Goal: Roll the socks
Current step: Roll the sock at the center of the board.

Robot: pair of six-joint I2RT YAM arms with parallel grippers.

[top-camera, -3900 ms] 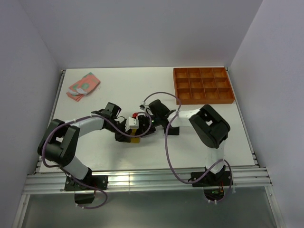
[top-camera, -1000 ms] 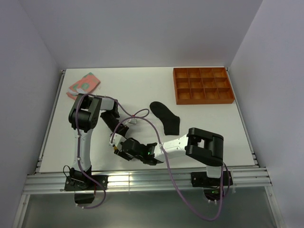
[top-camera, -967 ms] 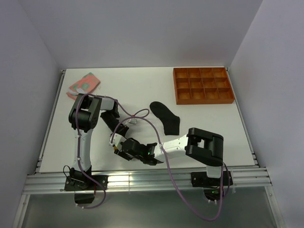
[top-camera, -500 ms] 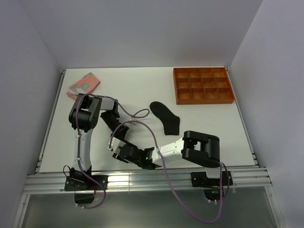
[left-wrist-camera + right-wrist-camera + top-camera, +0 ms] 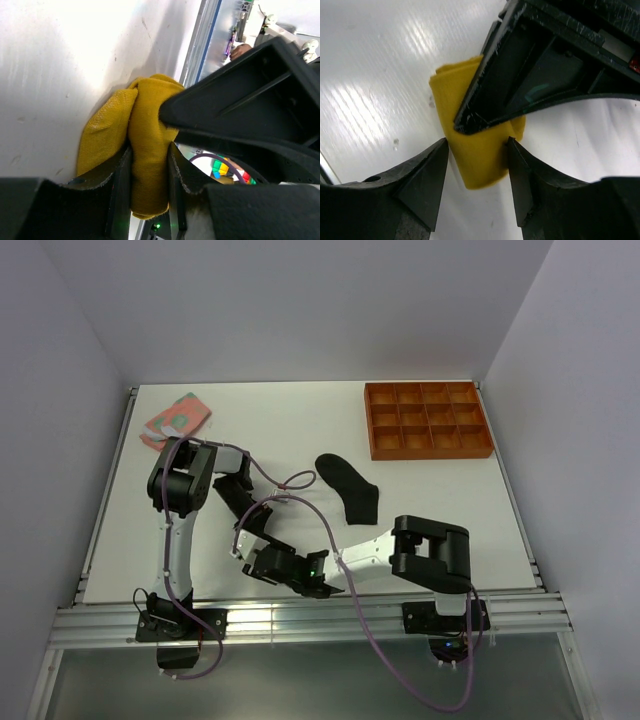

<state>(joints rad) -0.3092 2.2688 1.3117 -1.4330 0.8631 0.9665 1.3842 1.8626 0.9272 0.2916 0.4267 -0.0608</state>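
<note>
Yellow sock [image 5: 150,115] mid-roll: left gripper [image 5: 147,175] jaws pinch it; right gripper [image 5: 477,145] jaws straddle it (gripping or not, cannot tell). Next: finish the roll, release carefully.

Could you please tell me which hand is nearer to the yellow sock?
Left. The left hand clamps the sock; the right hand straddles it, jaws apart at either side.

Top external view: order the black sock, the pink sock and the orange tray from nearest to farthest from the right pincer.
1. The black sock, mid-table, just beyond the right pincer and to its right.
2. The pink sock, in the far left corner.
3. The orange tray, in the far right corner.
</note>
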